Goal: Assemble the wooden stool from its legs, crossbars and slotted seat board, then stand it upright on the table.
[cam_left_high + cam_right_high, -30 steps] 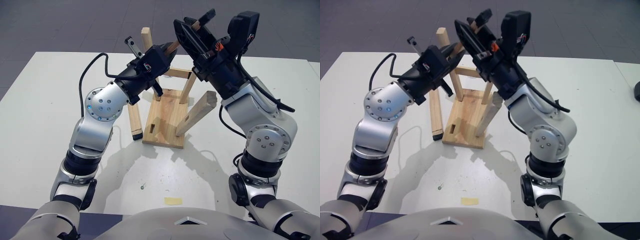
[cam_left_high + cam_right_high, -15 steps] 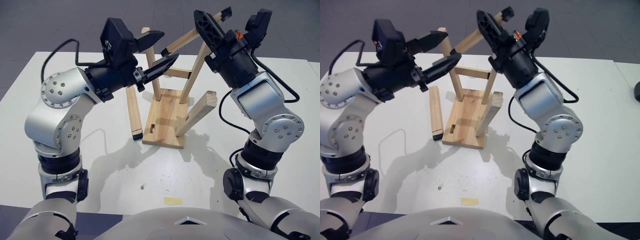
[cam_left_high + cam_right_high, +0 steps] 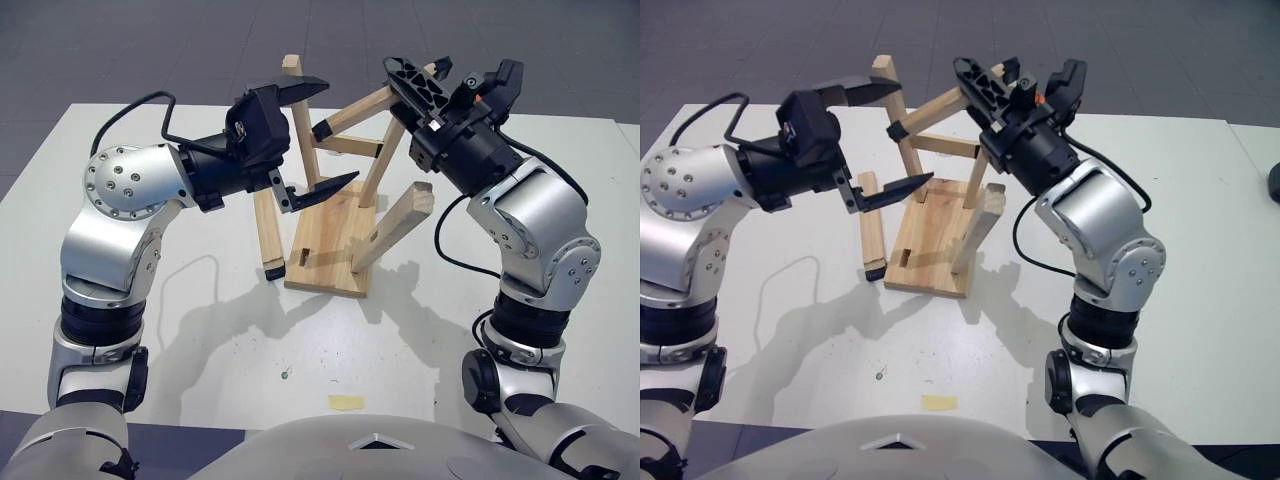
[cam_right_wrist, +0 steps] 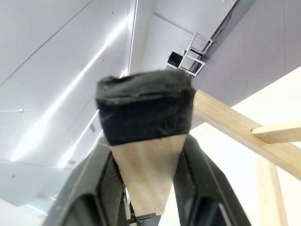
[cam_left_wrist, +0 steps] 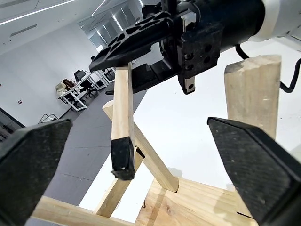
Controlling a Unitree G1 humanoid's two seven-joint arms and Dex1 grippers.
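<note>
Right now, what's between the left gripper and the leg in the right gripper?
Nothing: the left wrist view shows bare air from the open left gripper to the capped leg.

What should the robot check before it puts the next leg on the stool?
1. Right gripper grips the wooden leg: ok, shut on it.
2. Left gripper free to help: ok, open, holding nothing.
3. Seat board flat on the table: ok.
4. Leaning leg on the board's right side stands straight: not ok, it tilts outward.
5. Loose leg fitted: not ok, it lies on the table beside the board.
6. Crossbar joints tight: cannot tell.
</note>
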